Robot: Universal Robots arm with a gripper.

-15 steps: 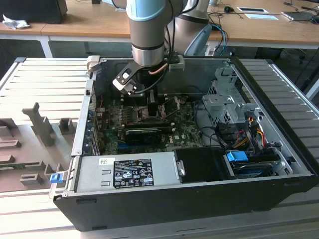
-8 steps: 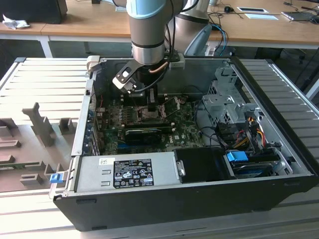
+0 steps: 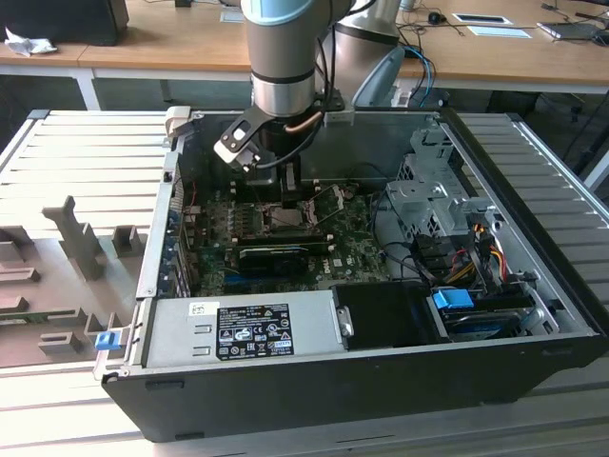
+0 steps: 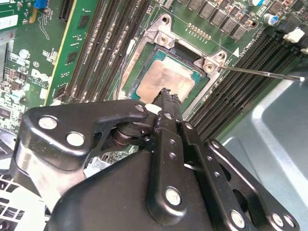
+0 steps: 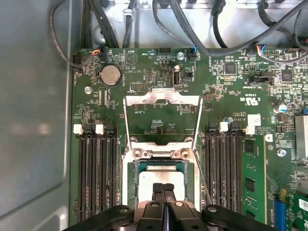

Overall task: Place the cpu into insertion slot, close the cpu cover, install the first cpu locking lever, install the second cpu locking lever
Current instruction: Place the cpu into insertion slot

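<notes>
End effector [image 5: 163, 186] is held clenched on nothing, poised directly over the cpu [image 5: 147, 185] seated in the insertion slot [image 5: 128, 187].

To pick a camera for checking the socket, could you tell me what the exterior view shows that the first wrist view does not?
Exterior view: the black computer case, its grey metal power supply box. First wrist view: the round silver coin battery, small white plastic slot latches. Both: the green board and the black gripper.

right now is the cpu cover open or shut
Open: the cpu cover is swung back off the insertion slot, leaving the cpu bare under the gripper.
</notes>
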